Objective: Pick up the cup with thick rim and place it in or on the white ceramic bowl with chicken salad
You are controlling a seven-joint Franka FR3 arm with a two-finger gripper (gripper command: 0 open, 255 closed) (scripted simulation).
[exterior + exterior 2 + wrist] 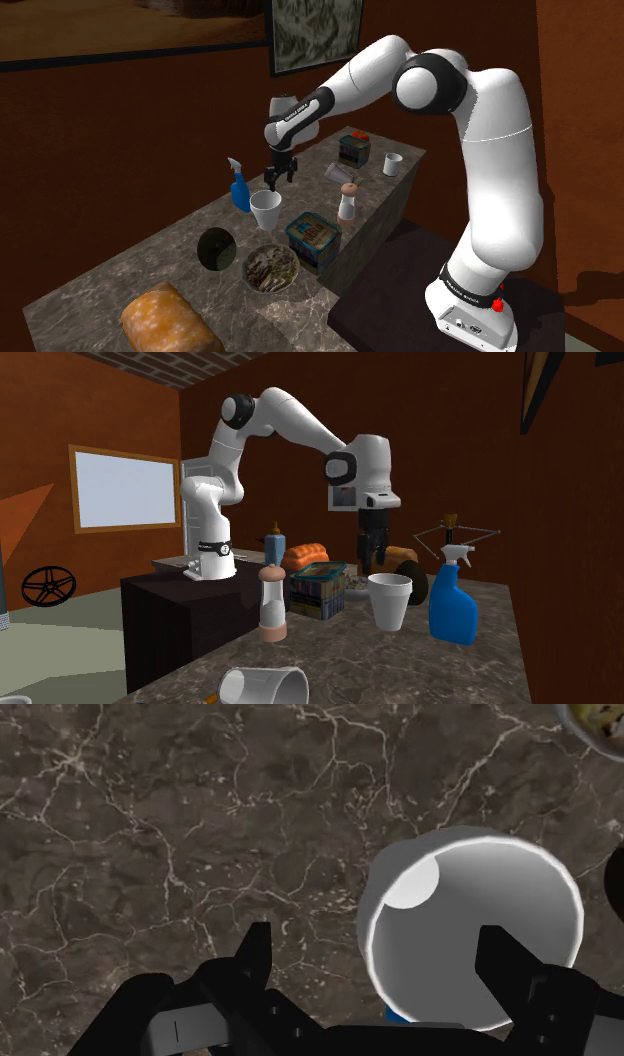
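1. the white cup stands upright and empty on the marble counter, just beside a blue spray bottle.
2. the gripper hangs just above the cup, fingers spread wide, holding nothing.
3. nearer in the shoulder view, the bowl holds brownish salad.
4. a blue box stands just right of the bowl.

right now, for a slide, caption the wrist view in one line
Open black gripper hovering over an upright white cup, off-centre toward one finger, on a dark veined counter.
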